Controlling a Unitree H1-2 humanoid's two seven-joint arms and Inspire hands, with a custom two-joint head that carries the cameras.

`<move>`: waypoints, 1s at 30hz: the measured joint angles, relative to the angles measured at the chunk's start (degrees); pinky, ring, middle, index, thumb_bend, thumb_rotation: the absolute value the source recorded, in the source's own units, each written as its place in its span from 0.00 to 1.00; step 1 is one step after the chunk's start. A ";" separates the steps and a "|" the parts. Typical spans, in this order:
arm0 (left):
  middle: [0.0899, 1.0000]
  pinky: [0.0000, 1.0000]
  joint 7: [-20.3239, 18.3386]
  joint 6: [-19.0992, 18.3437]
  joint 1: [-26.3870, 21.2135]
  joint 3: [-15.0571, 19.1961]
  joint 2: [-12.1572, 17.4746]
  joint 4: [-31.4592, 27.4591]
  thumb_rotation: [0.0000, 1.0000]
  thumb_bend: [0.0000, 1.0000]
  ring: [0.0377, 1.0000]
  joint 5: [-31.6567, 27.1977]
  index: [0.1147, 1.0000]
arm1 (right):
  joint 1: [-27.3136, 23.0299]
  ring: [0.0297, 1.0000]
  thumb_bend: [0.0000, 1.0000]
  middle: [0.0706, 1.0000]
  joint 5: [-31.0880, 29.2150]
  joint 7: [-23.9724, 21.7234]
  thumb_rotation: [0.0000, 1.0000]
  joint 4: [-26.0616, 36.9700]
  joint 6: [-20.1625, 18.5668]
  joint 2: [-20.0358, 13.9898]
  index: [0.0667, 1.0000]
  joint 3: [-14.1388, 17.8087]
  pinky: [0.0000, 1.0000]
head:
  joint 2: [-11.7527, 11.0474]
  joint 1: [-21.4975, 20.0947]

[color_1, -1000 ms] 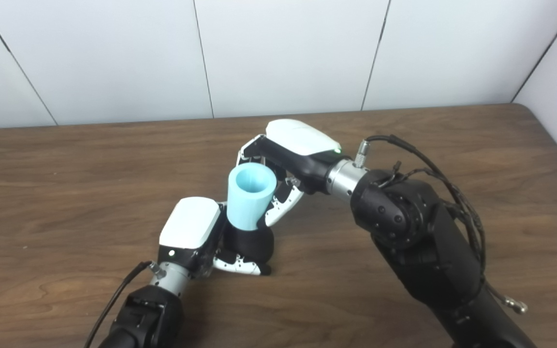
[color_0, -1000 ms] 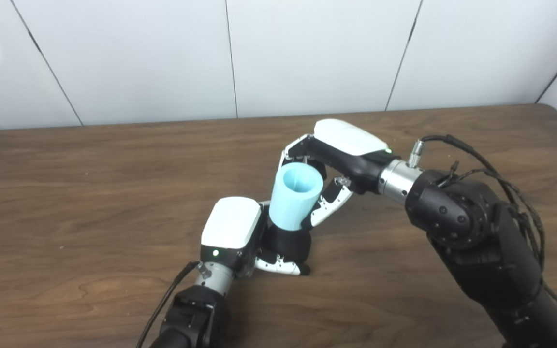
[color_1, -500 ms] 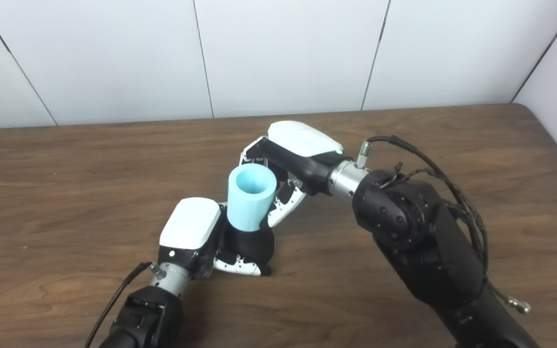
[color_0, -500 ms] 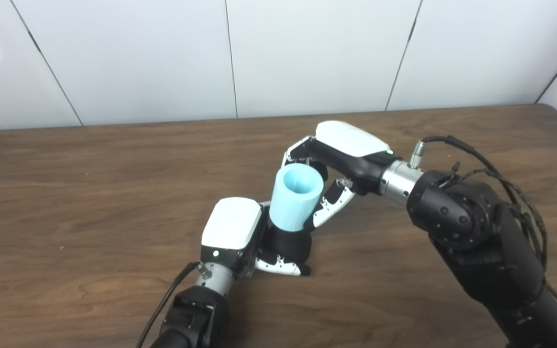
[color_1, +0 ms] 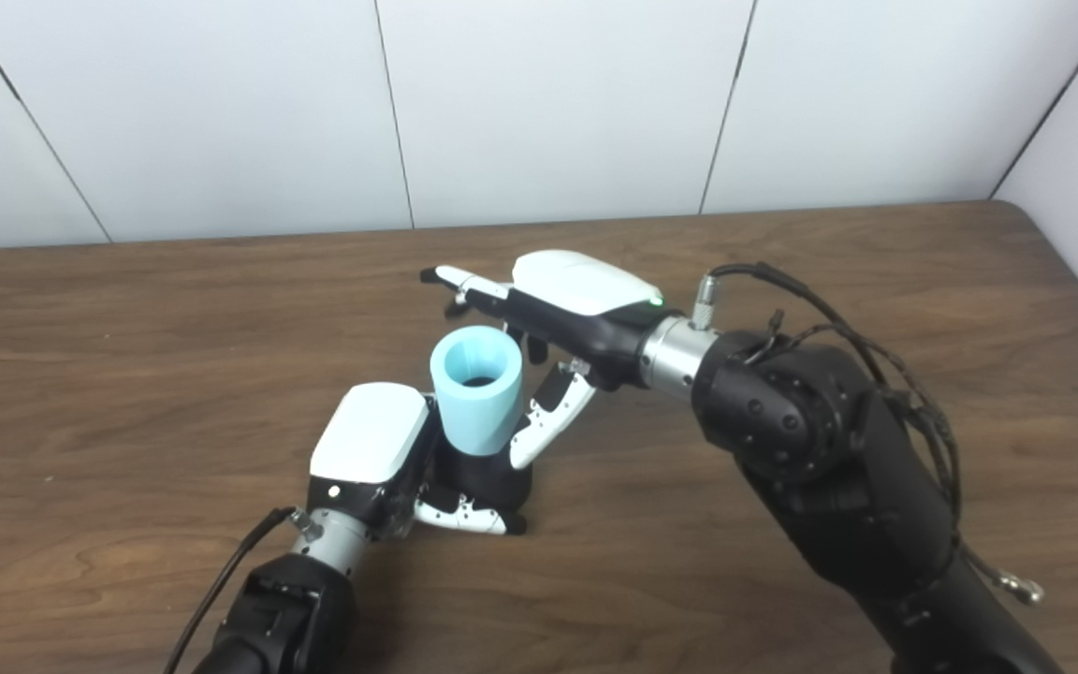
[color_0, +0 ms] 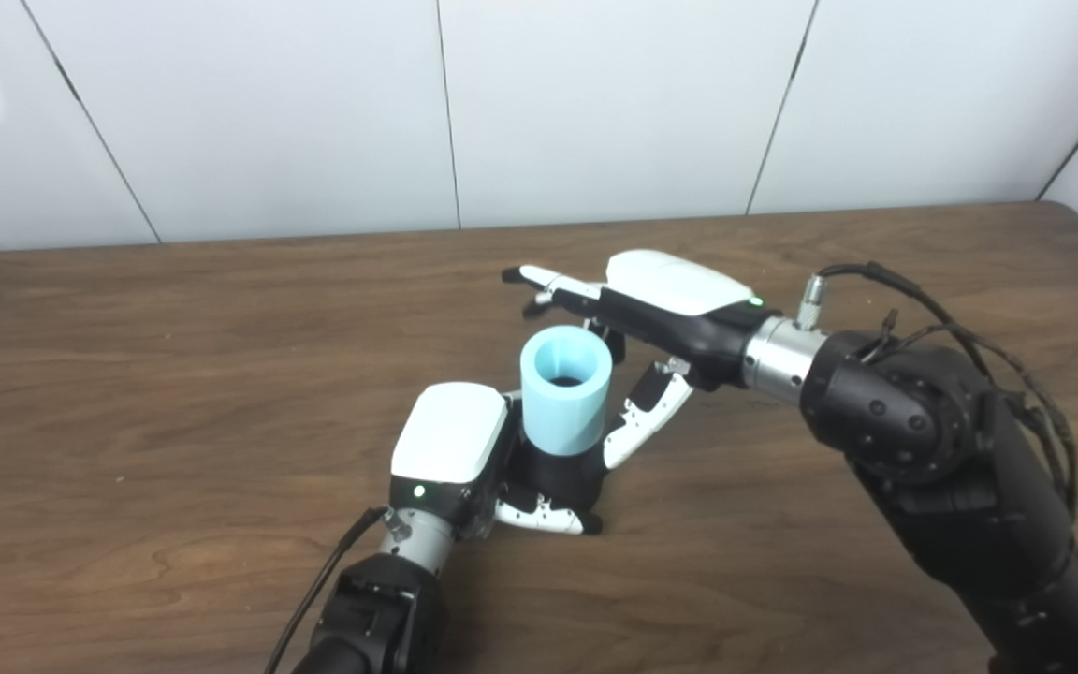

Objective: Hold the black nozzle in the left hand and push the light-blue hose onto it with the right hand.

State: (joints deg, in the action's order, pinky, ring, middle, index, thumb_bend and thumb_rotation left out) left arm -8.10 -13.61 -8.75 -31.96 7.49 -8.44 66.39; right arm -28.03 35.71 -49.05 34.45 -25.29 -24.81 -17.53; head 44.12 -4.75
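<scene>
Near the middle of the wooden bench (color_0: 174, 374), the left robot hand (color_0: 464, 459) is clamped on the black nozzle (color_0: 562, 473), its fingers wrapped round the dark body from the 9 o'clock side, with its white, black-tipped thumb showing along the nozzle's lower edge. The light-blue hose (color_0: 565, 388) sits upright on top of the nozzle, its lower end seated over the black part and its open mouth facing up, dark at the bottom of the bore.

The right robot hand (color_0: 651, 318) lies at about 2 o'clock from the hose, holding nothing. Its fingers are spread apart and stretched out flat, passing just beyond the hose's rim toward 12 o'clock, while the thumb (color_0: 647, 421) hangs down just beside the hose's wall at 3 o'clock. Whether the thumb touches the hose cannot be told. The right arm runs off toward 4 o'clock, cables looped along it.
</scene>
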 measured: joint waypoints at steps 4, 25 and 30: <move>0.34 0.34 0.00 -0.19 0.02 -0.02 -0.02 0.00 0.00 0.52 0.37 0.13 0.42 | -0.36 0.96 1.00 0.99 -1.37 -0.60 0.37 0.01 -0.02 -2.13 1.00 0.61 0.82 | 0.00 -0.09; 0.35 0.36 -0.68 -1.24 0.09 -0.33 0.02 -0.42 0.00 0.52 0.37 0.49 0.42 | 5.88 1.00 0.82 1.00 0.75 1.98 0.96 10.64 7.80 -8.20 0.99 6.83 1.00 | 0.35 0.44; 0.35 0.37 -0.87 -1.23 0.08 -0.32 0.10 -0.54 0.00 0.52 0.39 0.40 0.42 | 7.12 1.00 0.82 1.00 3.34 2.23 1.00 12.37 13.82 -8.19 1.00 5.98 1.00 | 0.35 0.61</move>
State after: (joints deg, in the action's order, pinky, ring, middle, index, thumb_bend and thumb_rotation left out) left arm -8.96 -14.84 -8.67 -32.29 7.59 -8.98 66.78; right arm -20.92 39.05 -46.82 46.83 -11.47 -33.00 -11.55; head 44.47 -4.13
